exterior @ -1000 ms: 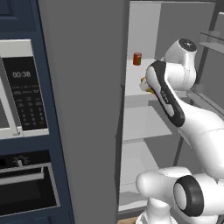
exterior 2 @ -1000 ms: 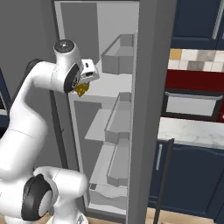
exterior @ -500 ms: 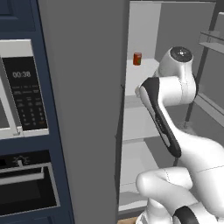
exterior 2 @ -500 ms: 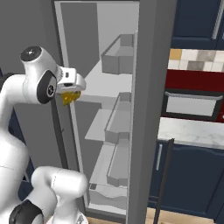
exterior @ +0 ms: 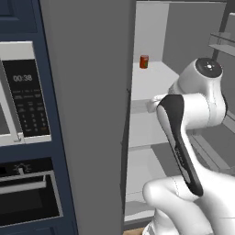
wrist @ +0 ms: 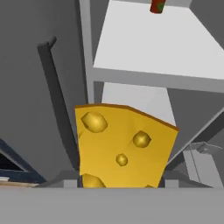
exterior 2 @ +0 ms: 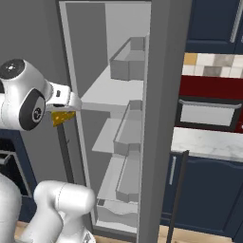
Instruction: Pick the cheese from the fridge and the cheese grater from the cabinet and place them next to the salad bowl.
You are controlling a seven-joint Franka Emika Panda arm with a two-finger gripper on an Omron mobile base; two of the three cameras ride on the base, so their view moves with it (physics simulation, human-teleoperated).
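The white robot arm, bent at the elbow, holds its two-finger gripper level outside the tall grey fridge, jaws clamped on the yellow-orange holed cheese wedge. Beyond, a small red can stands on a pale shelf.

Cheese wedge out in front of the open fridge

The cheese, a yellow-orange wedge pitted with round holes, fills the lower centre of the hand view, broad face toward the camera; in the right base view it shows at centre left, pointed end to the right. The fridge, tall and grey with a pale interior, stands open, its white shelves crossing the upper half of that view.
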